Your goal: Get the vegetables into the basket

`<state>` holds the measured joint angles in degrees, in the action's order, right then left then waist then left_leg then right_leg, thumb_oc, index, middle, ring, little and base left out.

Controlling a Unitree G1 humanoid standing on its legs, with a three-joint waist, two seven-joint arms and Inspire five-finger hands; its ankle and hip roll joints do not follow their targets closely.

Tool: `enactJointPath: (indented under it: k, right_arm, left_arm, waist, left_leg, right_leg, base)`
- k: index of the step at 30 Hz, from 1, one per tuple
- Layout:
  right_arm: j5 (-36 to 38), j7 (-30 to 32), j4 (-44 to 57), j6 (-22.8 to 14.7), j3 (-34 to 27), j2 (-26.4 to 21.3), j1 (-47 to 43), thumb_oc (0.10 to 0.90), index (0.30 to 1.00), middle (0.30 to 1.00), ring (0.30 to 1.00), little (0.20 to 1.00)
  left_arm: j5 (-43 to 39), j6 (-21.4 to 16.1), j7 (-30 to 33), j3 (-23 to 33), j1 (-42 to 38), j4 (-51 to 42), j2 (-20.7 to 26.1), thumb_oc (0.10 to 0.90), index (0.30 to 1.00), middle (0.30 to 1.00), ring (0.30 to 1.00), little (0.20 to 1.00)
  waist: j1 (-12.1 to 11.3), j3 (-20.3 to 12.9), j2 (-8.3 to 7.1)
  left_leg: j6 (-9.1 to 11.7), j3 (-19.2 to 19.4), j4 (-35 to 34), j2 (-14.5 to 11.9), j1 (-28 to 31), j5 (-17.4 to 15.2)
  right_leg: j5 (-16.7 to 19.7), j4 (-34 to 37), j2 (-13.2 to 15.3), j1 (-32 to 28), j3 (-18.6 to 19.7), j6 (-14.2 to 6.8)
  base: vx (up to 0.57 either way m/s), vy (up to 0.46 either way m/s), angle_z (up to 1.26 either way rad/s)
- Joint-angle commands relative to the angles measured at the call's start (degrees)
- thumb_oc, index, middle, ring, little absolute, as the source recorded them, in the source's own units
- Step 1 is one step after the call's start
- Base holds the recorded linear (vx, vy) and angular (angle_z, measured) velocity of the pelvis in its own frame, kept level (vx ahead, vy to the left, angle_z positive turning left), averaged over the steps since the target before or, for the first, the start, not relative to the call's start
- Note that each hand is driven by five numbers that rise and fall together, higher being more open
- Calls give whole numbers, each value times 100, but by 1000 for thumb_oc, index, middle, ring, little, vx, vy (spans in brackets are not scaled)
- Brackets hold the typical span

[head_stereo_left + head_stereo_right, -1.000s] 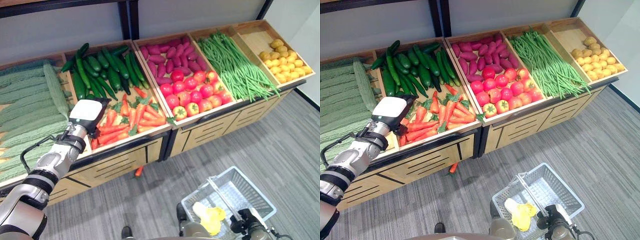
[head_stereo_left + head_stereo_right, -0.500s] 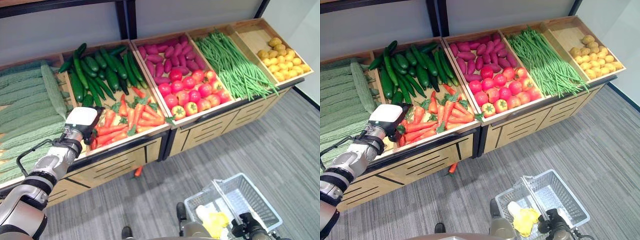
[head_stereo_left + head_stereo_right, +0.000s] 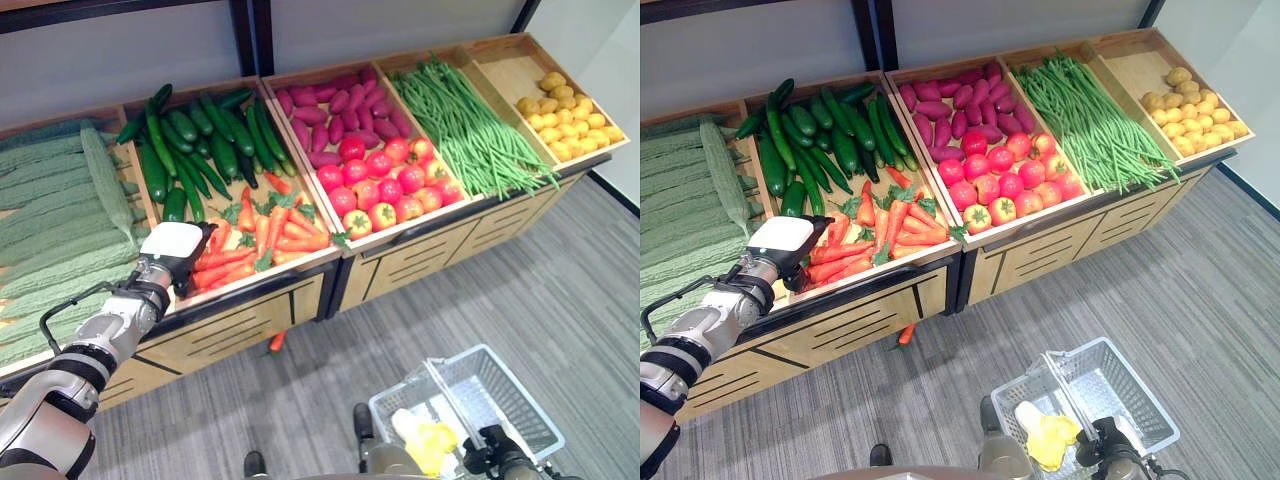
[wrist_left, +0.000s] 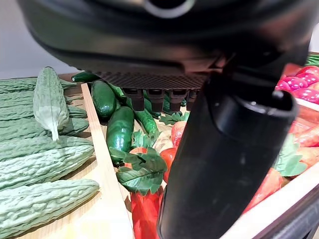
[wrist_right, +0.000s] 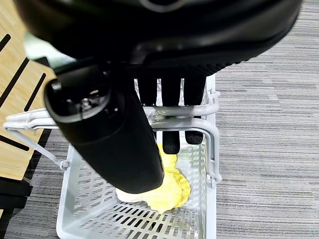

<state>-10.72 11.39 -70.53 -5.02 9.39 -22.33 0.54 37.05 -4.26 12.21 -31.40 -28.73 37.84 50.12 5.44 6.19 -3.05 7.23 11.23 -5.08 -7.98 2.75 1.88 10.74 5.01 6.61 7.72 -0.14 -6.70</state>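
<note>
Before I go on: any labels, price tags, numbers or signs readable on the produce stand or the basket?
None to read. The wooden produce stand has plain slatted fronts with no tags, and the grey plastic basket held by the right hand carries no label.

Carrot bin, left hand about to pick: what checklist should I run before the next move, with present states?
1. Left hand over the carrots at the bin's left end: ok.
2. Left fingers straight, holding nothing: ok.
3. Contact with a carrot: cannot tell.
4. Right hand curled round the basket handle: ok.
5. Basket has room beside the yellow item: ok.
6. Stray carrot on the floor under the stand: not ok.
</note>
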Motion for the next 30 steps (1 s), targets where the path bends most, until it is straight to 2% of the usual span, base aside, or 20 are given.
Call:
enactJointPath:
  k: [1, 4, 5, 6, 7, 8, 12, 19, 25, 29, 30]
  right_arm:
    - [126, 183, -103, -53, -30, -445, -162, 400, 300, 300, 300, 300]
    - [118, 178, -85, -59, -21, -438, -132, 400, 300, 300, 300, 300]
    - [98, 169, -103, -55, 3, -428, -140, 400, 300, 300, 300, 300]
    - [98, 169, -103, -55, 3, -429, -140, 400, 300, 300, 300, 300]
    - [95, 168, -89, -61, 11, -424, -151, 400, 300, 300, 300, 300]
    - [96, 171, -90, -60, 9, -430, -159, 400, 300, 300, 300, 300]
    - [84, 165, -99, -65, 27, -430, -196, 400, 300, 300, 300, 300]
    - [64, 190, -104, -77, 25, -429, -160, 400, 300, 300, 300, 300]
    - [68, 217, -116, -83, 13, -392, -122, 400, 300, 300, 300, 300]
    - [61, 260, -54, -102, -40, -257, -91, 400, 300, 300, 300, 300]
    - [59, 251, -34, -102, -26, -244, -80, 400, 300, 300, 300, 300]
  left_arm:
    - [-58, 63, 239, 329, -989, 55, 376, 900, 1000, 1000, 1000, 1000]
    - [-49, 70, 274, 370, -948, 87, 413, 900, 1000, 1000, 1000, 1000]
    - [-6, 76, 275, 373, -930, 93, 423, 804, 865, 865, 865, 865]
    - [-6, 76, 275, 374, -929, 93, 423, 804, 865, 865, 865, 865]
    - [32, 70, 279, 366, -913, 124, 448, 637, 632, 632, 632, 632]
    - [45, 70, 257, 346, -898, 137, 445, 400, 300, 300, 300, 300]
    - [124, 60, 182, 243, -834, 352, 387, 400, 300, 300, 300, 300]
    - [297, 127, 303, 183, -657, 807, 23, 400, 300, 300, 300, 300]
    - [229, 147, 436, 333, -632, 656, 13, 400, 300, 300, 300, 300]
    - [-636, -17, 1318, 1593, -55, -630, -237, 400, 300, 300, 300, 300]
    - [-688, -53, 1357, 1762, 70, -837, -221, 400, 300, 300, 300, 300]
  waist:
    - [-11, -83, 36]
    - [-16, -86, 32]
    - [-28, -85, 25]
    - [-28, -85, 25]
    - [-26, -81, 25]
    - [-27, -74, 21]
    - [-24, -27, 7]
    - [13, -32, -35]
    - [4, -74, -56]
    - [-55, -194, -85]
    - [-48, -220, -81]
  left_leg:
    - [-85, -258, 8, -18, -170, -78]
    - [-88, -265, 8, -10, -154, -88]
    - [-90, -267, 8, -7, -148, -97]
    - [-90, -267, 8, -7, -148, -97]
    - [-92, -266, 8, 0, -145, -99]
    - [-94, -269, 8, 4, -148, -100]
    - [-105, -268, 8, 18, -167, -96]
    - [-127, -237, 8, 38, -154, -116]
    - [-128, -210, 8, 36, -104, -136]
    - [-115, -248, 8, 17, -15, -165]
    - [-113, -248, 8, 18, 3, -175]
  right_leg:
    - [-211, -1, 351, -157, -381, -488]
    - [-219, -1, 352, -176, -386, -488]
    - [-222, -1, 358, -187, -393, -492]
    - [-222, -1, 358, -187, -393, -492]
    - [-220, -1, 362, -185, -391, -493]
    - [-216, -1, 368, -180, -396, -495]
    - [-204, -1, 375, -160, -376, -494]
    - [-193, -1, 383, -146, -325, -495]
    - [-202, -1, 382, -181, -314, -492]
    - [-269, -1, 382, -308, -355, -469]
    - [-276, -1, 384, -329, -358, -467]
  base:
    - [0, 0, 0]
    - [0, 0, 0]
    - [0, 0, 0]
    - [0, 0, 0]
    - [0, 0, 0]
    - [0, 0, 0]
    - [0, 0, 0]
    - [0, 0, 0]
    - [0, 0, 0]
    - [0, 0, 0]
    - [27, -5, 4]
